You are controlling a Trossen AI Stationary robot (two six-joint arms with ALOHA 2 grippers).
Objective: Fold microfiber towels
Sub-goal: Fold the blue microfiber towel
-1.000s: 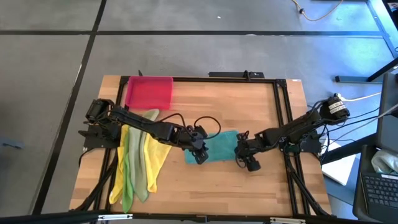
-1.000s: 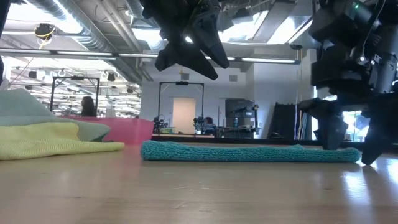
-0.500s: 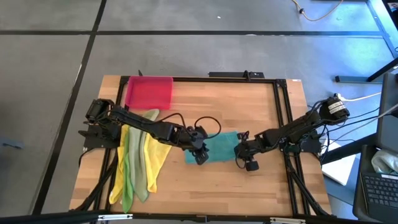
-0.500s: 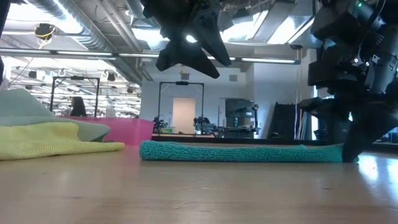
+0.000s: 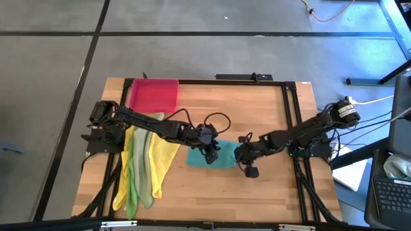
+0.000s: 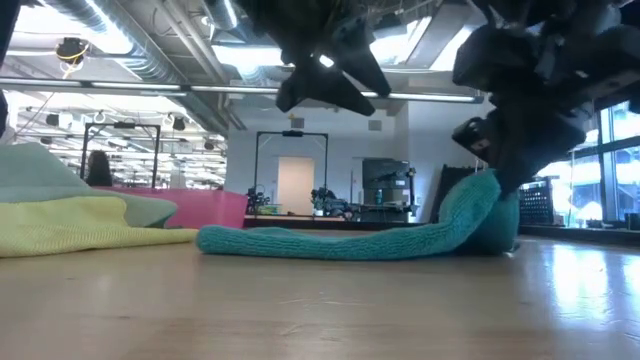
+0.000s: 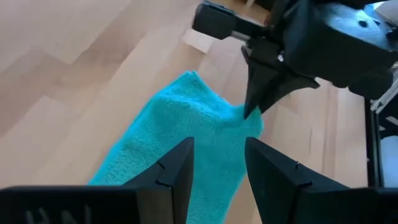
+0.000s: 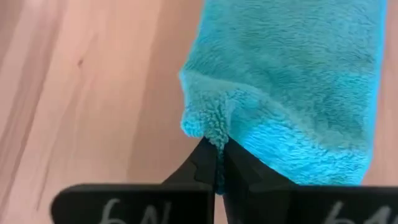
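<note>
Wooden table (image 5: 257,115), right hand (image 8: 216,163) clamped on teal towel (image 5: 212,156) edge, left hand (image 5: 210,153) apart above

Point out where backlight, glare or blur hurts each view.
Low view: ceiling lights and windows backlight both arms into silhouettes; the teal towel stays readable, and the table shows glare at right. Right wrist view: the right gripper, pinching the towel's edge, is soft with closeness. Left wrist view: the left gripper is blurred, the towel sharper. High view: evenly lit, small detail.
</note>
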